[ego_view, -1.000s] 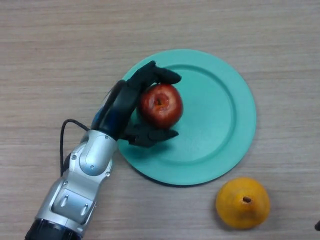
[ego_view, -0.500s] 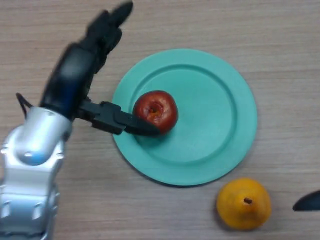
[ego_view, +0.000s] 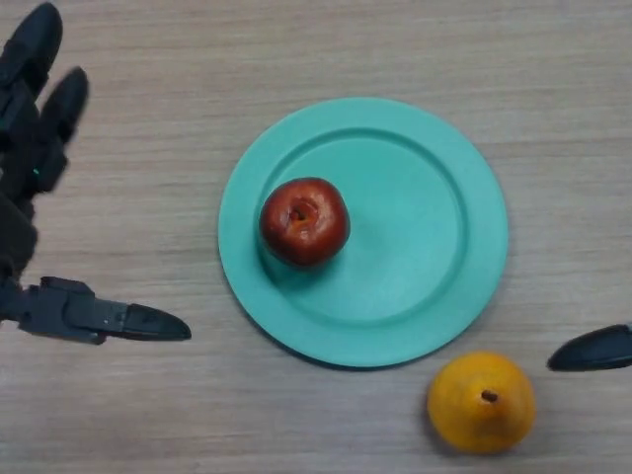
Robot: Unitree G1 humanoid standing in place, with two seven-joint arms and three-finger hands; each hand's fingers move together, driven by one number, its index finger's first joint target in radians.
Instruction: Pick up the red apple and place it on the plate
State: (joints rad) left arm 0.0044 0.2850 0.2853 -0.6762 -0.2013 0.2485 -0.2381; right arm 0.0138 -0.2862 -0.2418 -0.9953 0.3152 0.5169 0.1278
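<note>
The red apple (ego_view: 304, 220) rests stem-up on the left half of the teal plate (ego_view: 425, 237), with nothing touching it. My left hand (ego_view: 30, 168) is at the far left edge of the head view, well clear of the plate, open with its fingers straight and its thumb stretched toward the right. Only a dark fingertip of my right hand (ego_view: 592, 350) pokes in at the right edge, beside the orange fruit.
An orange fruit (ego_view: 481, 402) with a small stem sits on the wooden table (ego_view: 148, 415) just below the plate's lower right rim.
My left hand let go of the apple, opened, and drew back to the left and closer to the camera. The apple stays on the plate. The right fingertip has come in at the right edge.
</note>
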